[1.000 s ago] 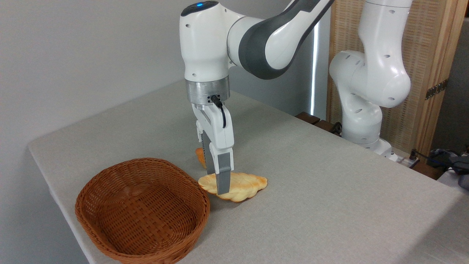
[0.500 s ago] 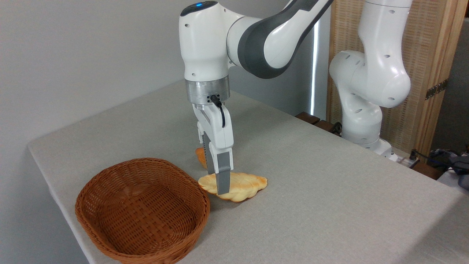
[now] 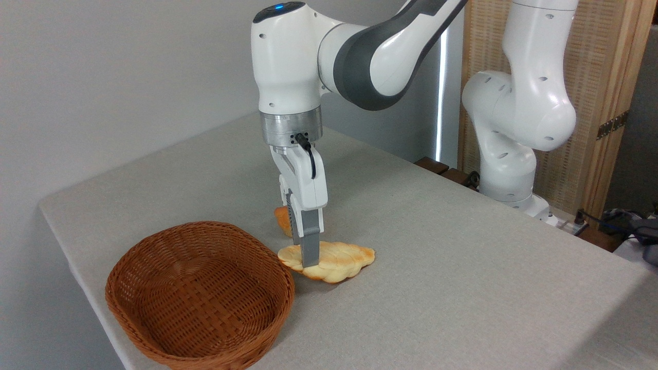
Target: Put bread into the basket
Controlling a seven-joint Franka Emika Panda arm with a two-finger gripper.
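Observation:
The bread [image 3: 344, 259], a flat braided loaf of pale yellow with browned patches, lies on the grey table just right of the basket [image 3: 200, 226]. The basket is oval reddish-brown wicker and holds nothing. My gripper [image 3: 303, 262] points straight down over the loaf's left part. Its grey fingers [image 3: 310, 246] are drawn close together and pinch the loaf, which still rests on the table. The far finger is mostly hidden behind the near one.
A small orange-brown bun [image 3: 282, 218] sits on the table [image 3: 462, 267] just behind the gripper. The arm's white base [image 3: 506, 169] stands at the table's back right, before a wooden screen. Cables lie at the far right edge.
The near finger has slid left toward the far one, closing onto the loaf. The arm and the bread have stayed in place.

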